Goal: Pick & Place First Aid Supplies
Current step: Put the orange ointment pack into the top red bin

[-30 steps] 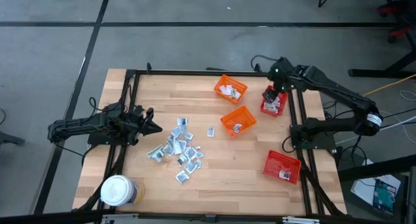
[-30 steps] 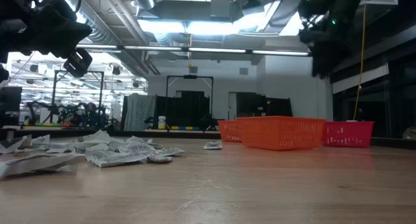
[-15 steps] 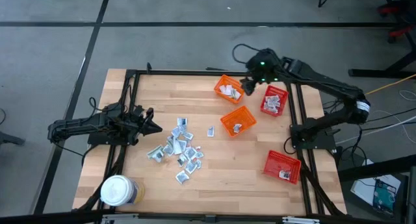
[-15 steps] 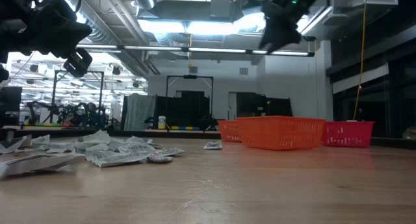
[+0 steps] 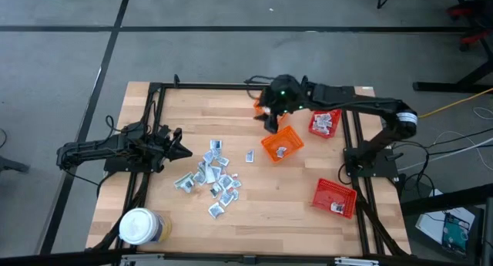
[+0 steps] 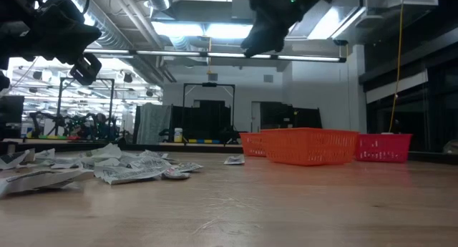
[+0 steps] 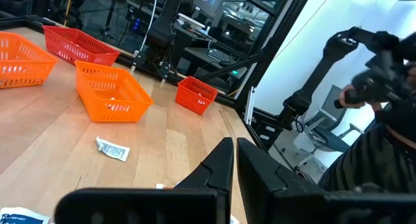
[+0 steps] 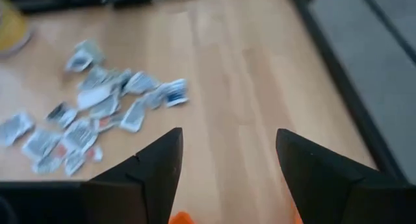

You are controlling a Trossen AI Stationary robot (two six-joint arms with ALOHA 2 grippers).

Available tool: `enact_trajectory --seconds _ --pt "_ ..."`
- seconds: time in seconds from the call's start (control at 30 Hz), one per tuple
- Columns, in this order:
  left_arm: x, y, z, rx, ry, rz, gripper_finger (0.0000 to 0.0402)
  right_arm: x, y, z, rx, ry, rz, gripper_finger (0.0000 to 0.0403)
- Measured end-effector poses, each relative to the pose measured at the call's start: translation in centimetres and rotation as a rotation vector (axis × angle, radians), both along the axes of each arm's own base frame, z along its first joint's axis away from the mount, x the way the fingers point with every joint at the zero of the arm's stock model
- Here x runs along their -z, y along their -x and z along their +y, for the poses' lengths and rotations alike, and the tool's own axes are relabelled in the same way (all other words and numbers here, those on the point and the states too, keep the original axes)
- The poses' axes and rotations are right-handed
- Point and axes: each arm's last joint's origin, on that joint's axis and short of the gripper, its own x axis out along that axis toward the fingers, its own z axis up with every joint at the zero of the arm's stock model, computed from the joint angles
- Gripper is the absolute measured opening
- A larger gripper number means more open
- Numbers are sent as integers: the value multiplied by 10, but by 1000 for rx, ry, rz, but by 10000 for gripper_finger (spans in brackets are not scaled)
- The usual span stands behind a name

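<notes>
The first aid supplies are small silvery sachets, most lying flat in a loose pile (image 5: 211,176) left of the table's middle; they also show in the low view (image 6: 107,165) and the right wrist view (image 8: 97,117). One sachet (image 5: 250,156) lies apart on the wood. My right gripper (image 5: 271,118) (image 8: 227,136) hangs open and empty high above the two orange baskets, right of the pile. My left gripper (image 5: 182,150) (image 7: 235,146) waits shut at the table's left side, pointing at the pile.
Two orange baskets (image 5: 282,143) (image 5: 276,104) with sachets stand far of centre, the farther one partly under my right arm. A red basket (image 5: 324,121) sits at the right edge, another (image 5: 335,198) near right. A white-lidded jar (image 5: 140,227) stands at the near left corner.
My right gripper has swung from above the far red basket toward the table's left, passing over the far orange basket, and now hangs between the two orange baskets, closer to the pile. The left arm and the sachets have stayed still.
</notes>
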Motion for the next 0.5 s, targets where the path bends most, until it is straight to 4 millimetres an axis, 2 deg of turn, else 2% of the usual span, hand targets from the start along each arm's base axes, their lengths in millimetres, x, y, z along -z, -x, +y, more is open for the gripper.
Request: enact_trajectory --seconds 0.23,0.5 --pt "0 0 0 -1 0 0 15 26 -22 16 -254 22 65 224" --pt "0 0 0 -1 0 0 15 55 -39 24 -339 31 143 205"
